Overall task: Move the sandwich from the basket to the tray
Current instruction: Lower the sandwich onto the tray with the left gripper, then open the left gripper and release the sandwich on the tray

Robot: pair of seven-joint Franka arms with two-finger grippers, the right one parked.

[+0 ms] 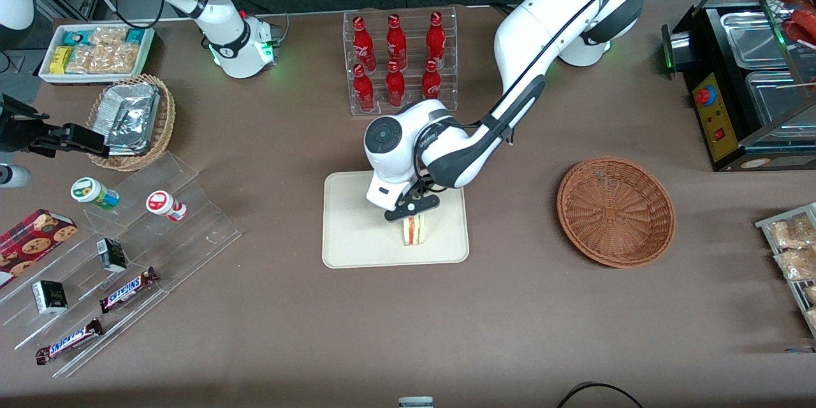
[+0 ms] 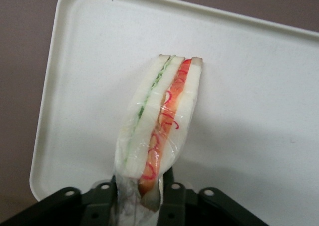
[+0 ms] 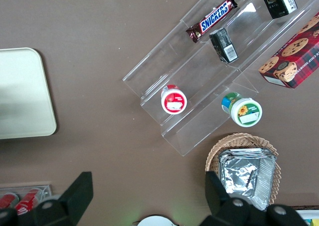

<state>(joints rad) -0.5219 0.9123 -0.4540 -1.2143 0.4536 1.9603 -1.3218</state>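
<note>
The left arm's jaws clamped the sandwich [image 2: 159, 121] by its wrapped end, the gripper [image 1: 413, 209] low over the tray [image 1: 347, 248]. Released on its narrow edge, the wedge could topple. The basket [image 1: 616, 210] sat empty nearby; a bottle rack [image 1: 401, 60] stood clear.

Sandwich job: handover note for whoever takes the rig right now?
Pincer: over the tray, shut on the sandwich, gripping its narrow end.
Sandwich: wrapped in clear film, standing with its cut edge up, on or just above the tray; contact cannot be told.
Basket: toward the working arm's end of the table, nothing in it.
Done: sandwich out of the basket and carried to the tray.
Left: set it down if not yet seated, open the pincer, pull the arm clear.
</note>
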